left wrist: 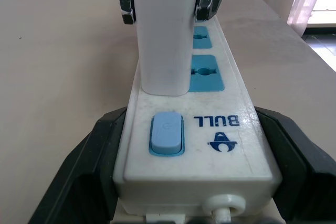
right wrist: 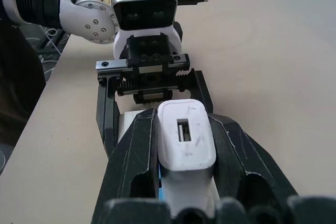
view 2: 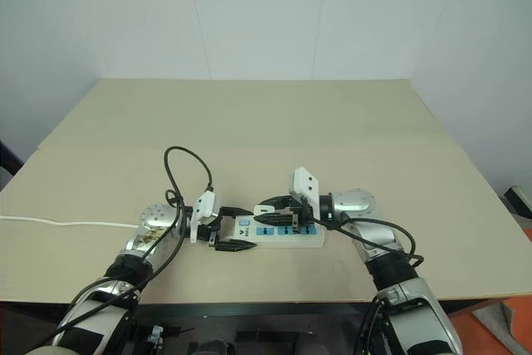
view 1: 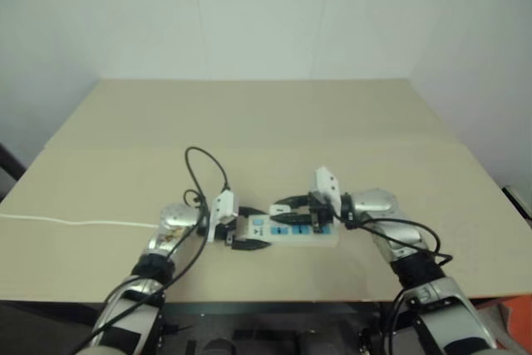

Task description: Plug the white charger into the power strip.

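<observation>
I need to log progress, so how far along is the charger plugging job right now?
Nearly done. The white charger stands upright on the power strip, at the socket next to the switch, apparently seated. The left gripper clamps the strip's switch end and the right gripper grips the charger. What's left is releasing both.

Silver arms, black cables, black jaws

The power strip [left wrist: 194, 145] carries the brand word "BULL" in dark blue print on its white top, beside the pale blue switch [left wrist: 167, 132], seen upside down in the left wrist view. Just below the word sits a small dark blue logo mark [left wrist: 222, 142]. No other text is legible.
</observation>
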`<state>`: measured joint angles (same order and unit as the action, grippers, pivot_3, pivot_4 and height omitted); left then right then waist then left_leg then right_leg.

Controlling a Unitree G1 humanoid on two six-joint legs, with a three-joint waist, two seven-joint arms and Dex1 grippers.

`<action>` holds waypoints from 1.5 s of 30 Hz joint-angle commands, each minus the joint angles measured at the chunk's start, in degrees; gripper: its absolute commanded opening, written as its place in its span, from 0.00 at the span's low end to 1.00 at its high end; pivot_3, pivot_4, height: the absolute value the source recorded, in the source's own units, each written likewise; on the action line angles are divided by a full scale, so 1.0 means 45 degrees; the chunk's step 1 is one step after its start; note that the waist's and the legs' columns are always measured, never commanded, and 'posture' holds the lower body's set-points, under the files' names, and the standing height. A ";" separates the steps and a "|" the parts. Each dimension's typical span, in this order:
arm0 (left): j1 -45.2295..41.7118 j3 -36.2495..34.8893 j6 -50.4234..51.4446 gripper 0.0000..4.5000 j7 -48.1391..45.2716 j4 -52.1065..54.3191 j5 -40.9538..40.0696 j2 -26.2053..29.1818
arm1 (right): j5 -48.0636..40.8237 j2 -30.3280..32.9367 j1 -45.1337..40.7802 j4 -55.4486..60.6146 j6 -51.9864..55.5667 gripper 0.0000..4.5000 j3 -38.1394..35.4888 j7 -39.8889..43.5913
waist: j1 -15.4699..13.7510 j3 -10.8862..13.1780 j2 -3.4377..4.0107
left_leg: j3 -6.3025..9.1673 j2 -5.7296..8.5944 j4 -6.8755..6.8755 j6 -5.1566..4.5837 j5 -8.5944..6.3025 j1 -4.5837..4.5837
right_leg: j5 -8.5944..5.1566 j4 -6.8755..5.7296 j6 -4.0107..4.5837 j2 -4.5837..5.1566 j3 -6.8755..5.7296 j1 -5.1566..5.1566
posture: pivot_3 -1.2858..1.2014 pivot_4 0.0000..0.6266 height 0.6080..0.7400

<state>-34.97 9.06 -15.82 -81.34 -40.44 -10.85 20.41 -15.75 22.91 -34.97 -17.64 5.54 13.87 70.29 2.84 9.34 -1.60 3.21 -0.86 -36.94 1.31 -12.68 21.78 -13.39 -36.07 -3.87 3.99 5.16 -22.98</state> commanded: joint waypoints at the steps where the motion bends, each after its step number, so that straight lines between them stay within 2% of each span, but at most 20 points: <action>1: 0.0150 0.0211 0.0071 0.73 -0.0065 0.0231 0.0150 -0.0064 | 0.1141 -0.0199 0.0444 -0.1009 0.0159 0.27 0.1135 0.0136 | 0.0052 -0.0003 0.0001 | 0.0000 -0.0004 0.0001 0.0000 0.0000 -0.0012 | -0.0005 -0.0001 -0.0007 -0.0005 0.0001 0.0008 | 0.52 0.24 1.00; 6: 0.0260 0.0209 -0.0012 0.73 -0.0031 0.0205 0.0166 -0.0060 | 0.1276 -0.0150 0.0409 -0.1268 0.0135 0.27 0.1015 0.0236 | 0.0125 -0.0003 0.0002 | 0.0003 -0.0018 0.0024 0.0000 -0.0003 -0.0129 | -0.0027 0.0024 -0.0029 -0.0017 -0.0003 0.0128 | 0.52 0.24 1.00; 14: 0.0162 0.0196 -0.0081 0.73 -0.0041 0.0056 0.0196 -0.0066 | 0.1116 -0.0010 0.0528 -0.0725 0.0622 0.27 0.1012 0.0362 | 0.0132 -0.0004 0.0002 | 0.0005 -0.0017 0.0025 -0.0001 -0.0005 -0.0139 | -0.0029 0.0028 -0.0031 -0.0014 -0.0004 0.0143 | 0.52 0.24 1.00; 24: -0.0063 0.0115 -0.0258 0.73 0.0205 -0.0267 0.0245 -0.0328 | 0.1333 -0.0078 0.0605 -0.0187 0.0563 1.00 0.0772 -0.0026 | -0.0038 -0.0002 0.0003 | 0.0009 -0.0014 0.0023 -0.0002 -0.0008 -0.0124 | -0.0031 0.0036 -0.0033 -0.0012 -0.0009 0.0135 | 0.52 0.24 1.00; 30: -0.0095 0.0078 -0.0206 0.73 0.0192 -0.0240 0.0251 -0.0318 | 0.1164 0.0335 0.0662 0.0810 0.0700 1.00 0.0166 -0.0213 | -0.0075 0.0000 0.0002 | 0.0008 -0.0013 0.0024 -0.0001 -0.0008 -0.0120 | -0.0032 0.0039 -0.0034 -0.0010 -0.0009 0.0133 | 0.52 0.24 1.00; 32: -0.0095 -0.0020 0.0000 0.89 0.0030 -0.0031 0.0119 -0.0150 | 0.1131 0.0628 0.0722 0.1380 0.0725 1.00 -0.0207 -0.0510 | -0.0094 0.0004 0.0000 | 0.0009 -0.0011 0.0023 -0.0001 -0.0007 -0.0107 | -0.0032 0.0044 -0.0035 -0.0006 -0.0011 0.0125 | 0.52 0.24 1.00; 34: -0.0196 -0.0158 0.0235 0.99 -0.0296 0.0110 -0.0139 0.0006 | 0.0796 0.0825 0.0782 0.1826 0.0969 1.00 -0.0678 -0.0760 | -0.0088 0.0006 0.0001 | 0.0009 -0.0008 0.0022 -0.0001 -0.0007 -0.0074 | -0.0031 0.0042 -0.0035 -0.0004 -0.0011 0.0092 | 0.52 0.24 1.00; 38: -0.0425 -0.0475 0.0810 0.99 -0.0552 0.0553 -0.0692 0.0091 | 0.0334 0.1107 0.1068 0.2590 0.1346 1.00 -0.1304 -0.1156 | -0.0037 0.0021 0.0008 | 0.0011 -0.0011 0.0003 0.0001 -0.0003 0.0075 | -0.0022 -0.0003 -0.0023 -0.0014 -0.0004 -0.0071 | 0.52 0.24 1.00; 45: -0.0207 -0.0749 0.2507 0.99 -0.1237 0.3200 -0.1873 0.0767 | 0.0120 0.1462 0.1555 0.3495 0.1587 1.00 -0.1752 -0.1445 | -0.0052 0.0053 0.0002 | 0.0012 -0.0011 0.0003 0.0001 -0.0003 0.0098 | -0.0008 0.0007 0.0001 -0.0011 -0.0009 -0.0082 | 0.52 0.24 1.00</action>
<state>-35.83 7.43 -6.82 -86.07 -30.49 -16.79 22.68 -13.40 28.54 -27.94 -4.91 12.27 8.32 64.09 2.60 9.58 -1.59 3.27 -0.92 -36.93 1.31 -12.69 22.22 -13.44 -36.04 -3.90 3.94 5.13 -23.35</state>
